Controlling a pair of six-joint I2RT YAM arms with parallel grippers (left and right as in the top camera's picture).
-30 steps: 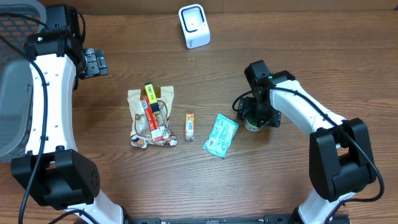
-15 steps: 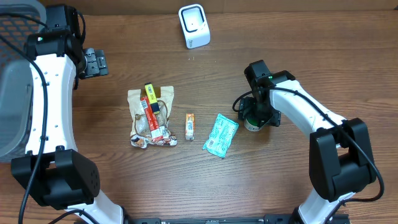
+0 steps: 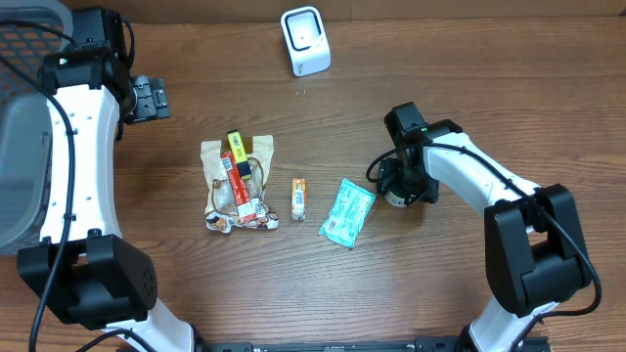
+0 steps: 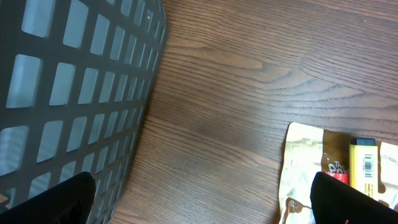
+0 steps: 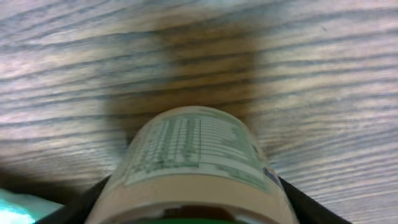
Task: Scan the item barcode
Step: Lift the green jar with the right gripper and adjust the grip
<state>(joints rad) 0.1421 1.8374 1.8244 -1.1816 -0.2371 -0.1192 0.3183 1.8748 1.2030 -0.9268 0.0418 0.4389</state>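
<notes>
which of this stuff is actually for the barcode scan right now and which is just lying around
In the job:
- labelled tub
- right pincer, set around the tub
- white scanner

Lying about for now:
- teal packet
- small orange packet
- snack bag pile
- grey basket
- left pincer, open and empty

A round printed-label tub (image 5: 193,162) sits on the wooden worktop (image 5: 311,56). Dark claw fingers (image 5: 69,208) flank the tub; a teal corner (image 5: 13,202) shows at its left.

Blurred, illegible print on jar (image 5: 193,155)
</notes>
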